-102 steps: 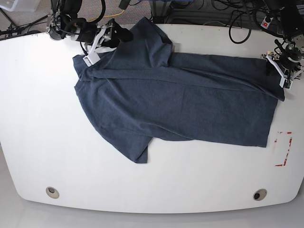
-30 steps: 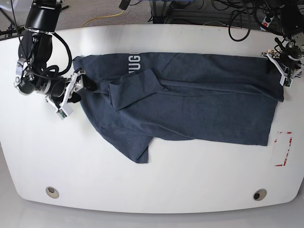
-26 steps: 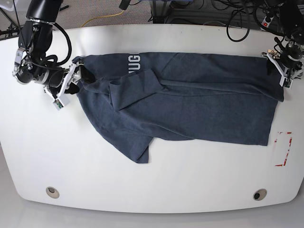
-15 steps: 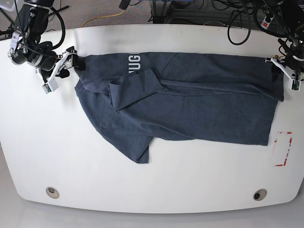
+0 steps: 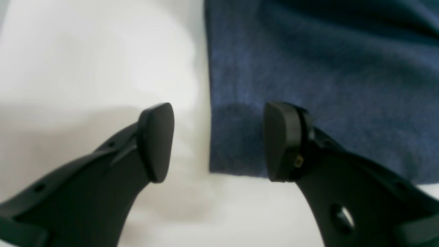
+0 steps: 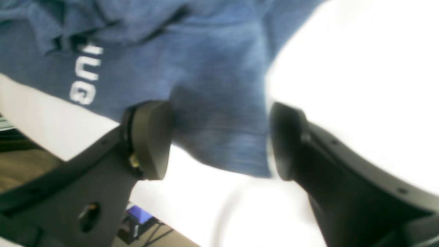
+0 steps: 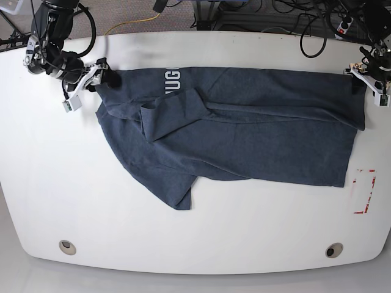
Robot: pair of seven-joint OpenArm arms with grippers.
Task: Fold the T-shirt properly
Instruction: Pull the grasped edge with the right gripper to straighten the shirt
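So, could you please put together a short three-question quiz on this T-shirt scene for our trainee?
1. True or false: the left gripper is shut on the T-shirt.
2. Which white letters show on the cloth in the right wrist view? A) UG B) XL C) none
3. Fill in: in the base view, one sleeve points toward the table's ____ edge.

Key:
1. False; its jaws are open, astride a shirt corner.
2. A
3. Near; the right gripper is also open.

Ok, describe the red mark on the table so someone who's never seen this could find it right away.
Start at the white table and find the dark blue T-shirt spread across it. Follow the shirt to its square end on the base view's right; just past its lower corner sits a red mark. It is the only red thing there, a broken rectangle outline.
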